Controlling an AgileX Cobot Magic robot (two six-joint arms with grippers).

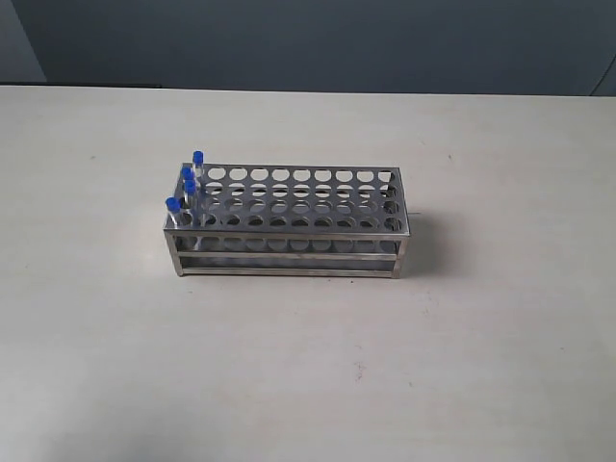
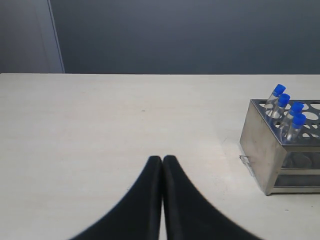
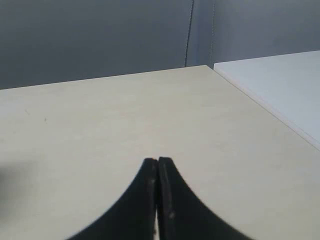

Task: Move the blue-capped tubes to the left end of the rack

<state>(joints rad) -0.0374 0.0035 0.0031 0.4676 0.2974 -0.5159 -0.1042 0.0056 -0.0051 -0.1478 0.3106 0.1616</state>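
The silvery metal rack [image 1: 289,252] stands in the middle of the table in the exterior view. Several blue-capped tubes [image 1: 185,183] stand in the holes at its left end, their caps above the top plate. The left wrist view shows the same rack [image 2: 265,150] from its end, with the blue-capped tubes [image 2: 289,110] leaning slightly in their holes. My left gripper [image 2: 162,159] is shut and empty, well short of the rack over bare table. My right gripper [image 3: 158,161] is shut and empty too, over bare table with no rack in its view. Neither arm shows in the exterior view.
The pale table [image 1: 308,385] ends at a dark wall behind. In the right wrist view the table's edge [image 3: 260,105] runs beside a white surface [image 3: 285,85].
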